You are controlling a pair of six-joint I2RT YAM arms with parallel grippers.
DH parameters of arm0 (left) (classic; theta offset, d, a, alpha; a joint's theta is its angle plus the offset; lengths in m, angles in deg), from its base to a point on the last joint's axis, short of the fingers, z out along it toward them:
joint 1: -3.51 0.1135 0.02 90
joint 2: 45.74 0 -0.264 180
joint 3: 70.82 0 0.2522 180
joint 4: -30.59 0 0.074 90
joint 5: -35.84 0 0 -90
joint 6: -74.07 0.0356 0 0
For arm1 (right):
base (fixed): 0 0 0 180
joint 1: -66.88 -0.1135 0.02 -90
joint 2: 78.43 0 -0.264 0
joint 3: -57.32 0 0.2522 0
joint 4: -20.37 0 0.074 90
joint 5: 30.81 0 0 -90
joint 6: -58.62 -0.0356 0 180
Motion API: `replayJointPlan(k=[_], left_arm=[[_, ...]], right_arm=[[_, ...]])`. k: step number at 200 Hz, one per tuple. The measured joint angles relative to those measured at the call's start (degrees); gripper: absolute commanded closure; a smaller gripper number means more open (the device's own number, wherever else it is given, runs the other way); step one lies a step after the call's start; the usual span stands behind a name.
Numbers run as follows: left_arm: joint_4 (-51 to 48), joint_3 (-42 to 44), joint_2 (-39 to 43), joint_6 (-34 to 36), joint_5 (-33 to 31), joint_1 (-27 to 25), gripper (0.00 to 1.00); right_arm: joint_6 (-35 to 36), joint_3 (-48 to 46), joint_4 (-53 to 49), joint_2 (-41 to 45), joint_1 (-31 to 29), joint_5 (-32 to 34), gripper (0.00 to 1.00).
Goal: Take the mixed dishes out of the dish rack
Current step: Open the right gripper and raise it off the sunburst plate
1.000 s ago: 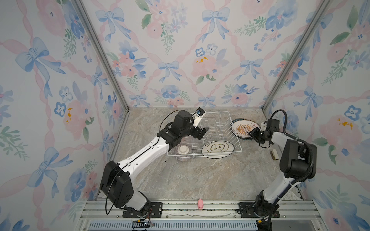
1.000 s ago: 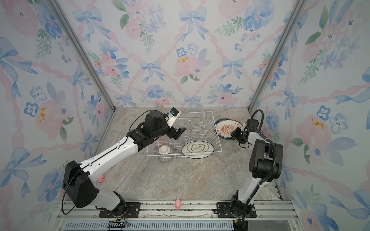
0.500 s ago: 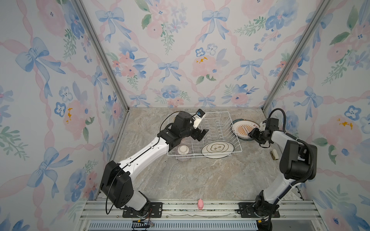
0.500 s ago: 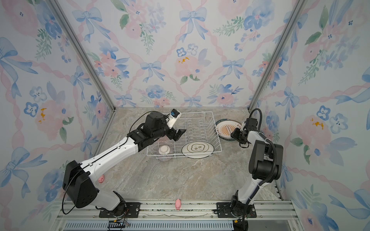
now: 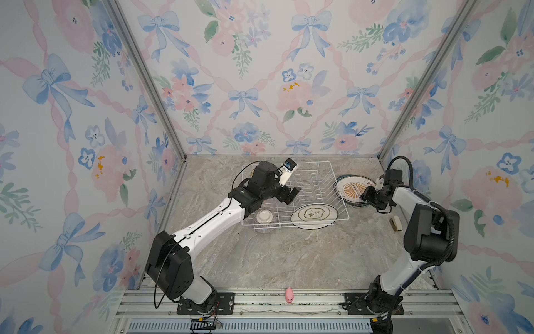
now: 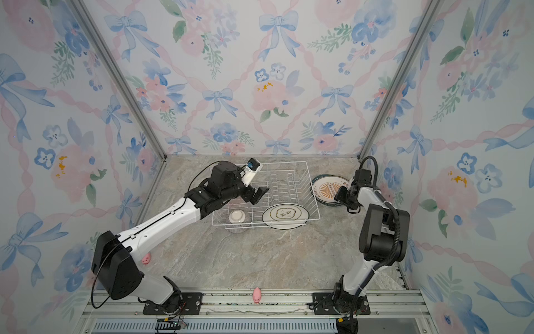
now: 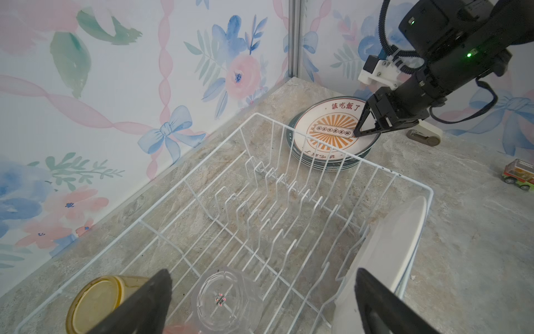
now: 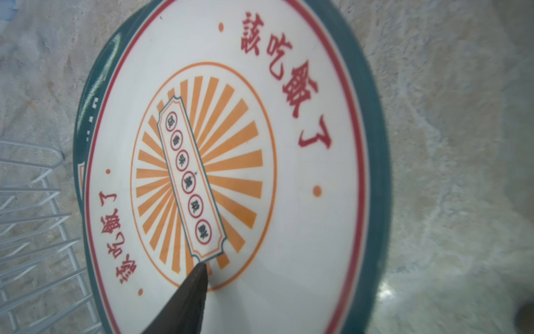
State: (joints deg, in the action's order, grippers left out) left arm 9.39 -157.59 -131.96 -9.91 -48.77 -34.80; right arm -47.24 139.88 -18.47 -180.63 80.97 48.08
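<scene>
The white wire dish rack (image 5: 312, 162) (image 7: 185, 180) stands at the back. Inside it a cloud-marked plate (image 5: 314, 215) leans at the front, next to an upturned bowl (image 5: 264, 216). The left wrist view shows a yellow tumbler (image 7: 101, 300) and a clear tumbler (image 7: 225, 300) lying in it. My left gripper (image 5: 290, 195) (image 7: 261, 277) hovers open above them, holding nothing. Right of the rack lies a stack of dark-rimmed plates (image 5: 354, 189) (image 8: 231, 159). My right gripper (image 5: 365, 195) straddles the top plate's rim, open. One finger (image 8: 187, 297) stands just off its face; the other is hidden.
A pink pig toy (image 5: 289, 295) sits on the front rail and another (image 6: 146, 258) under the left arm. A small beige object (image 5: 396, 224) and a toy car (image 7: 520, 173) lie near the right wall. Floral walls close in on three sides.
The right gripper stays at the plate stack, its wrist shifted slightly. The left arm has held still over the rack.
</scene>
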Motion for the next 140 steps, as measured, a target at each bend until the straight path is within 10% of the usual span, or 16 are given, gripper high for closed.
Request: replayJointPlan(k=[140], left_arm=[[-2.0,1.7,-0.2,2.6,4.1,-1.2,0.06]], right_arm=[[2.2,-2.0,-5.4,9.6,0.0,1.2,0.46]])
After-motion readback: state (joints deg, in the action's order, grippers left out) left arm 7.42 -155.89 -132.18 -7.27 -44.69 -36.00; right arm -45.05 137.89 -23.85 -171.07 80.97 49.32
